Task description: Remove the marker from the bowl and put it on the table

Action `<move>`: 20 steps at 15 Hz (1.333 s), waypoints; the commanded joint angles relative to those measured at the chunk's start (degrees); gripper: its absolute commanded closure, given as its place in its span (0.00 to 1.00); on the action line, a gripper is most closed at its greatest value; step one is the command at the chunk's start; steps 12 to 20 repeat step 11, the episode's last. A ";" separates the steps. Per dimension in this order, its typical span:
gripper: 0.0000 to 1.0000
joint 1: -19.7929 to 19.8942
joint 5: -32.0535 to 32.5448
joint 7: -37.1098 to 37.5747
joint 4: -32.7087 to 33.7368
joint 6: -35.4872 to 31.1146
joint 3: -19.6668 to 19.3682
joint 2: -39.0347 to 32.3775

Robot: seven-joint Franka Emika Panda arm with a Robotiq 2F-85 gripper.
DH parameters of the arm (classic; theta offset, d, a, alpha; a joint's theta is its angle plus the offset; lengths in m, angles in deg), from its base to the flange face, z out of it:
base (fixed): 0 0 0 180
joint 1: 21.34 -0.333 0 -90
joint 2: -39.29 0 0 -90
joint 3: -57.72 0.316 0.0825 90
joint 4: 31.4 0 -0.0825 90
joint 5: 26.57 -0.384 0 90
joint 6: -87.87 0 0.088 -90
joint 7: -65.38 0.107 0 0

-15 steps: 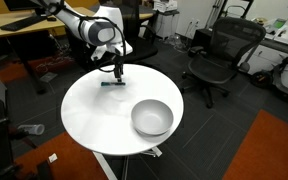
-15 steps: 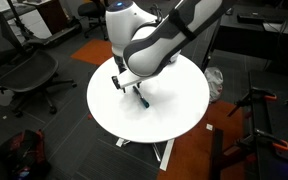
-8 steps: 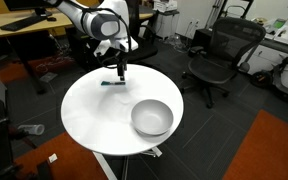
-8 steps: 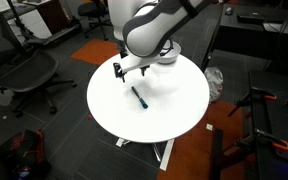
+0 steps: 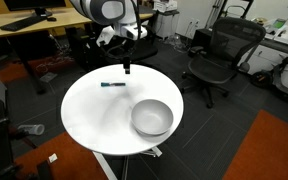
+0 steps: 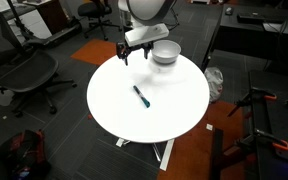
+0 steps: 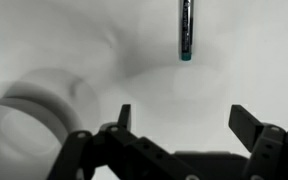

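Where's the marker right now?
In an exterior view the marker lies on the table, apart from the bowl; the open end effector hovers near it.

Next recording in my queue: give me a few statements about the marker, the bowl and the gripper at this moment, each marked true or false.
1. The marker lies flat on the table, outside the bowl. True.
2. The gripper is shut on the marker. False: its fingers are spread open with nothing between them, and in the wrist view the marker lies well clear of them.
3. The bowl stands upright on the table. True.
4. The marker leans against the bowl. False: in both exterior views bare tabletop separates the two.
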 commanded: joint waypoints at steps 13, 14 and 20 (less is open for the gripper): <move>0.00 -0.23 -0.70 -3.16 -3.65 0.20 -0.64 5.66; 0.00 -0.23 -0.70 -3.16 -3.65 0.20 -0.64 5.66; 0.00 -0.23 -0.70 -3.16 -3.65 0.20 -0.64 5.66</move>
